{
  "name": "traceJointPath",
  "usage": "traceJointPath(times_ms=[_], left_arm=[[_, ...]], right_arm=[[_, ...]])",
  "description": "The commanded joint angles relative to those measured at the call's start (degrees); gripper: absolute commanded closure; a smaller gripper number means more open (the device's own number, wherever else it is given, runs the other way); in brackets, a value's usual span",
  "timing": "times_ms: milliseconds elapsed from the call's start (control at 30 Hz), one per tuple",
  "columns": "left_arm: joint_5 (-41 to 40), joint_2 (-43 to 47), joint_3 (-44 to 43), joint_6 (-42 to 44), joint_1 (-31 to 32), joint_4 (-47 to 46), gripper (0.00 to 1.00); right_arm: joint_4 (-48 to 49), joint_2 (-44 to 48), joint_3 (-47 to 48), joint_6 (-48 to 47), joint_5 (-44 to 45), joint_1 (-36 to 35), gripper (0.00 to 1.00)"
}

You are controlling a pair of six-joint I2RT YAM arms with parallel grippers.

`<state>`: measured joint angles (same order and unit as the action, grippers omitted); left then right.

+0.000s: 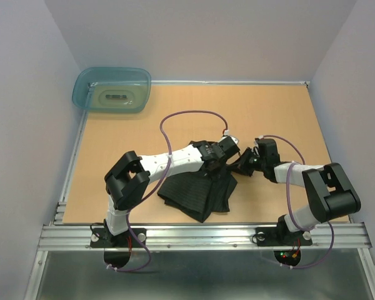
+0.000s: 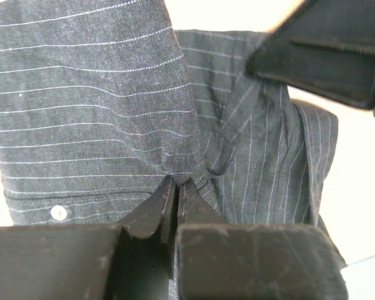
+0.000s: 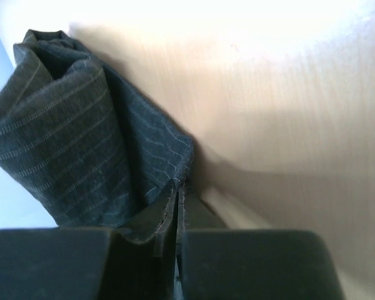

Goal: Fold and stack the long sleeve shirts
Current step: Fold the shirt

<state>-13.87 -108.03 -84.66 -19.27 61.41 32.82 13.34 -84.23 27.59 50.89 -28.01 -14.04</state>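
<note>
Charcoal shirt (image 1: pixel 199 195) with thin pale pinstripes, bunched on the bench (image 1: pixel 269 112) — left pincer (image 2: pixel 177 185) and right pincer (image 3: pixel 178 185) both clenched on its cloth.

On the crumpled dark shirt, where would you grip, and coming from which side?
Probably a raised fold or edge of the shirt, from above: flat cloth offers nothing to pinch. The left pincer is shut on a gathered ridge, the right pincer on an edge.
</note>
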Motion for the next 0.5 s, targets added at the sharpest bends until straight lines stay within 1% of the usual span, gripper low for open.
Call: traceJointPath(times_ms=[0, 233, 367, 467], left_arm=[[2.4, 3.7, 1.7, 4.3, 0.4, -2.0, 1.0], [3.8, 2.9, 2.5, 10.2, 2.5, -2.8, 1.0], [5.2, 2.3, 1.8, 11.9, 3.9, -3.3, 1.0], [4.5, 1.5, 1.1, 12.5, 4.8, -2.3, 1.0]], right_arm=[[4.3, -2.3, 1.4, -0.6, 0.0, -0.2, 1.0], [4.5, -4.5, 2.8, -1.7, 0.7, -0.3, 0.99], [4.5, -4.9, 2.8, -1.9, 0.9, -0.3, 0.99], [4.5, -5.2, 2.9, -2.1, 1.2, -0.2, 0.99]])
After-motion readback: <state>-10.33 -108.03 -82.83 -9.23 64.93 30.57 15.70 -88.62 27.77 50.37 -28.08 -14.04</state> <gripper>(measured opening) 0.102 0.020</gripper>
